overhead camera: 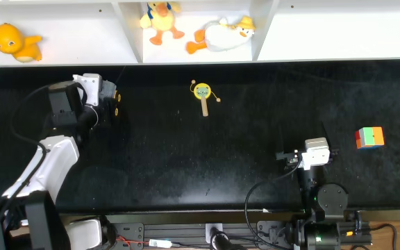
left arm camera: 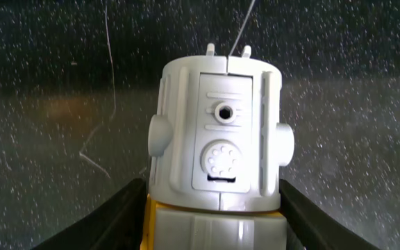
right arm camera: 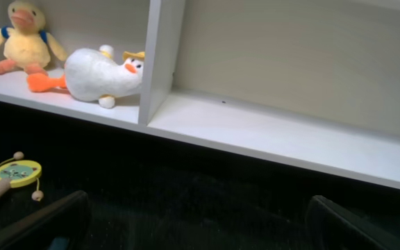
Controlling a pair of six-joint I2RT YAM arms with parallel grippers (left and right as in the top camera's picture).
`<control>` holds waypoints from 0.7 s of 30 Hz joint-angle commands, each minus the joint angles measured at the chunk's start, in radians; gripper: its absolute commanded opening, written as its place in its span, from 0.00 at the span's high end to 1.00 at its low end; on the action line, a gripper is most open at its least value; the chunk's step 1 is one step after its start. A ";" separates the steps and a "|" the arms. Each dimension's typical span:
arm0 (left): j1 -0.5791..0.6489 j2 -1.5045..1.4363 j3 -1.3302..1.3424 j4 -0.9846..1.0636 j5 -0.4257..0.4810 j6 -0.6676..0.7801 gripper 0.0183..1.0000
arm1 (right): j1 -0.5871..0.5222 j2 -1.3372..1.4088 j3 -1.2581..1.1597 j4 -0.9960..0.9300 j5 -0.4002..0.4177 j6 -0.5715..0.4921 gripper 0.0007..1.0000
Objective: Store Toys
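A white toy robot (left arm camera: 217,139) with a yellow body sits between the fingers of my left gripper (left arm camera: 214,226), which is shut on it. In the top view that gripper (overhead camera: 103,94) and the robot (overhead camera: 113,97) are at the far left of the black mat, close to the white shelf (overhead camera: 339,42). A small rattle drum (overhead camera: 202,94) with a wooden handle lies on the mat at the middle back. A colourful cube (overhead camera: 369,137) rests at the right. My right gripper (overhead camera: 310,154) stands open near the front right, its fingers (right arm camera: 47,222) wide apart with nothing between them.
The shelf holds a yellow duck (overhead camera: 16,42) in the left compartment, and a yellow duck plush (overhead camera: 162,21) and a white goose plush (overhead camera: 221,35) in the middle one. The right compartment's floor (right arm camera: 290,139) is bare. A divider wall (right arm camera: 160,62) separates them.
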 commanded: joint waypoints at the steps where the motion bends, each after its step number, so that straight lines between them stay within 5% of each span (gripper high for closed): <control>1: -0.003 -0.067 -0.003 -0.043 0.017 0.012 0.54 | -0.006 -0.006 -0.013 0.005 -0.007 -0.003 0.01; 21: -0.004 -0.256 0.068 -0.058 0.073 -0.080 0.54 | -0.006 -0.006 -0.013 0.005 -0.007 -0.003 0.01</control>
